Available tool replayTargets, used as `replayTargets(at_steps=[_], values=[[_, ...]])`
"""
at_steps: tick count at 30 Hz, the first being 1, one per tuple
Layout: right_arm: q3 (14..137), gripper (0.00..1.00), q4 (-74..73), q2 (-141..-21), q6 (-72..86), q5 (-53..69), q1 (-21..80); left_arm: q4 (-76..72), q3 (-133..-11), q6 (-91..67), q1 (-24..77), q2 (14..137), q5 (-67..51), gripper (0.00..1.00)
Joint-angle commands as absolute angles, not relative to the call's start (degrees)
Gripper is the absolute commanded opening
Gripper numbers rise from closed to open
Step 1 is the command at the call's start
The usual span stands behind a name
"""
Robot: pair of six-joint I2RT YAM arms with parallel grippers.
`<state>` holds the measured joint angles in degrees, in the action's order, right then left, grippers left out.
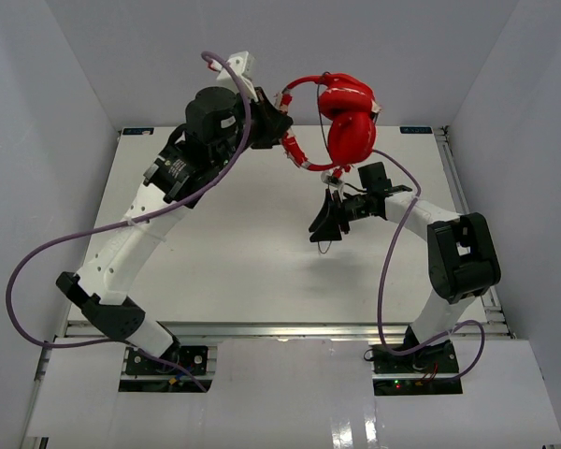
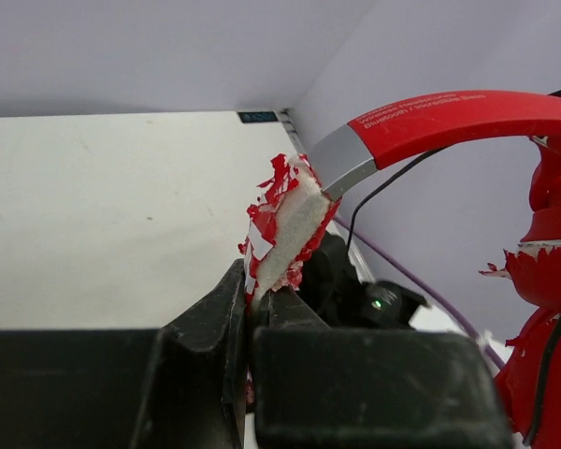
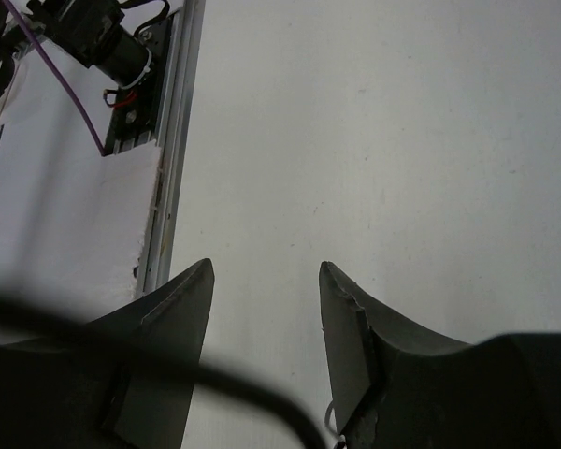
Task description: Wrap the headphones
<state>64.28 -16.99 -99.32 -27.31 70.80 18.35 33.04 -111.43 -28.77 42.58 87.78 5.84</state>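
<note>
Left jaws pinch bright red over-ear headphones [image 1: 348, 122], upper centre; right jaws, spread, should catch their thin black cord [image 3: 243, 388]

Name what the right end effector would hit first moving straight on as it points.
Probably the bare white table: the open right end effector faces it with nothing between. The blurred black cord crosses nearer the camera.

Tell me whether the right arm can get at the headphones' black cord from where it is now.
Probably yes. The right gripper is open just below the hanging headphones, and what looks like the cord trails right by it in the wrist view, with nothing between them.
</note>
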Motion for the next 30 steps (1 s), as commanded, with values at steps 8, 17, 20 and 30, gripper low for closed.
replayTargets(at_steps=[8, 17, 20, 30], values=[[58.53, 0.53, -13.45, -94.39, -28.48, 72.42, 18.28, 28.74, -113.91, -33.31, 34.10, 81.65, 10.37, 0.00], [56.18, 0.46, -13.78, -91.90, -28.46, 68.73, 18.79, 27.49, -112.64, -32.89, 30.05, 80.19, 14.60, 0.00], [55.21, 0.46, -14.15, -90.38, -28.91, 66.22, 18.81, 27.34, -111.56, -32.44, 28.34, 79.90, 14.34, 0.00], [54.74, 0.24, -16.73, -85.75, -30.95, 58.18, 19.91, 26.42, -104.27, -33.87, 22.80, 78.57, 10.75, 0.00]])
